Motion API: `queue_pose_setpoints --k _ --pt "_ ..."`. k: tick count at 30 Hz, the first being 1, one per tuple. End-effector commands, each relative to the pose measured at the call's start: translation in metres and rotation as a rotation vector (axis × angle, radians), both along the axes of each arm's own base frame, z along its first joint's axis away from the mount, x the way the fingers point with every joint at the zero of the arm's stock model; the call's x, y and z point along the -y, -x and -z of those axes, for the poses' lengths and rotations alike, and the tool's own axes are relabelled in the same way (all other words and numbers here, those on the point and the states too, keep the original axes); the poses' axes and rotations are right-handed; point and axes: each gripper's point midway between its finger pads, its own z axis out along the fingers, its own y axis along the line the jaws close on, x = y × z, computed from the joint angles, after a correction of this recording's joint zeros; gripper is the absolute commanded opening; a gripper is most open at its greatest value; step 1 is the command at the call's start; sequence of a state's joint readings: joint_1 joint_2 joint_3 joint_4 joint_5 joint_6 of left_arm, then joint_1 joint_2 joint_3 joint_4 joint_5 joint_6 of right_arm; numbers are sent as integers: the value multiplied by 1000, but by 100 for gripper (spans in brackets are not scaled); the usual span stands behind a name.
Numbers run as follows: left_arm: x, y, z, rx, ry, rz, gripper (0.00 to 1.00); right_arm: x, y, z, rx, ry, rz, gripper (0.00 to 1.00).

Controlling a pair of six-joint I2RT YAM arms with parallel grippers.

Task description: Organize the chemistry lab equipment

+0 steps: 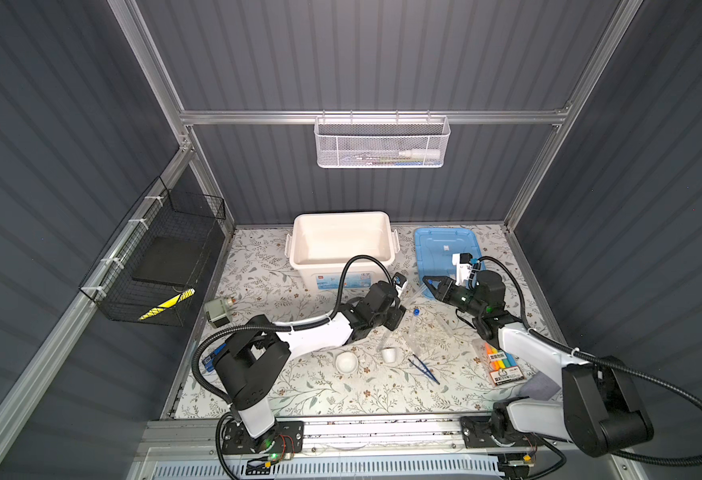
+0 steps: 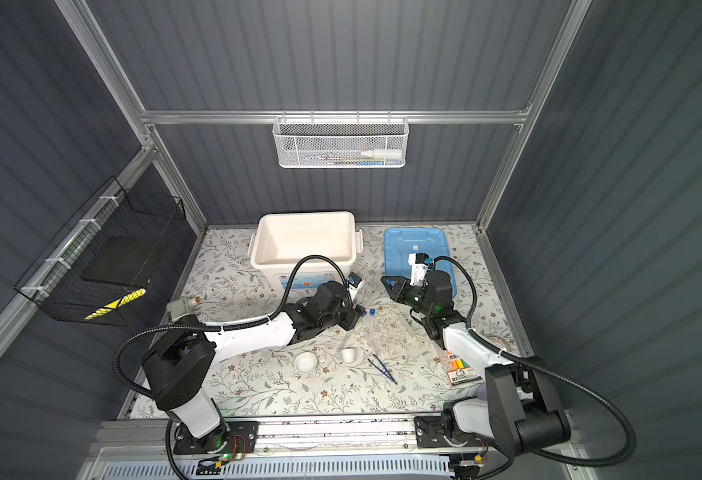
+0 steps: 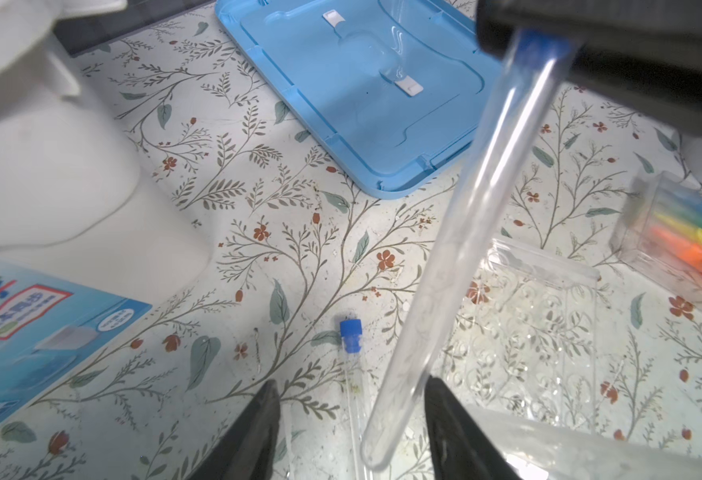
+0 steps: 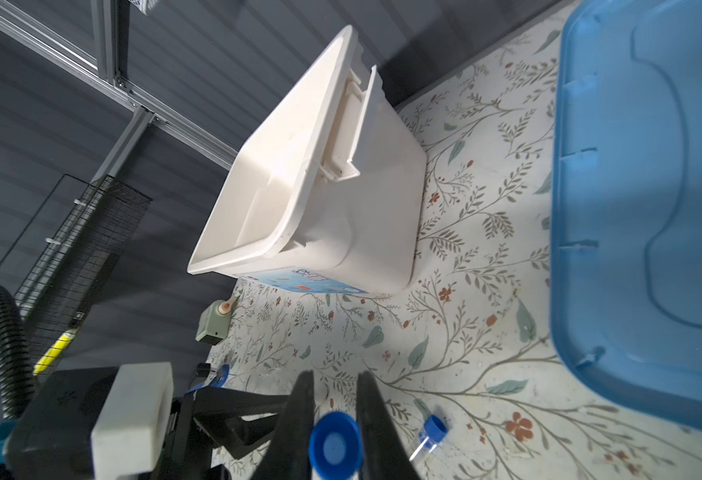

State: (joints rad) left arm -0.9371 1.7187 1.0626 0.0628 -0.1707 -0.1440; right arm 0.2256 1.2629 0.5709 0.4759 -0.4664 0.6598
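Clear and blue-capped, one test tube (image 3: 457,232) hangs tilted above the middle of the surface, its cap clamped between the right fingers (image 4: 303,407). Its round end sits between the left fingers (image 3: 258,424), which stand apart on either side of it. A second test tube (image 3: 351,345) lies flat on the surface beside the clear rack (image 3: 540,316), cap toward the blue lid (image 3: 353,137).

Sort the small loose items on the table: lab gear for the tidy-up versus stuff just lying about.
Lab gear: held test tube, lying test tube, clear rack, mortar bowl, small white cup, blue tweezers.
Lying about: highlighter pack, stapler, grey-green gadget.
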Motion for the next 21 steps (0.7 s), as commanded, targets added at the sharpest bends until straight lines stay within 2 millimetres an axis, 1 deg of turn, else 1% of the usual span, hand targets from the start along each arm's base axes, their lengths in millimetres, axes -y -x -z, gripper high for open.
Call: queue_pose_setpoints --k 1,3,5,6,7,10,21 --pt "-16 5 14 -35 -60 -47 58 18 -3 -9 61 147 94 15" --pt "-18 7 20 -49 -66 -52 59 26 -2 -16 93 185 134 16" --pt "-18 8 23 -60 -65 -55 59 30 0 -19 107 234 160 15" --pt "-19 8 24 -63 -66 -58 59 32 3 -28 135 261 175 15" --pt "-20 9 27 -68 -71 -60 59 33 5 -31 151 292 187 15" --pt "-21 10 31 -79 -79 -65 59 32 11 -37 191 377 201 16" --pt "-27 14 49 -124 -104 -89 59 27 38 -46 318 555 248 16"
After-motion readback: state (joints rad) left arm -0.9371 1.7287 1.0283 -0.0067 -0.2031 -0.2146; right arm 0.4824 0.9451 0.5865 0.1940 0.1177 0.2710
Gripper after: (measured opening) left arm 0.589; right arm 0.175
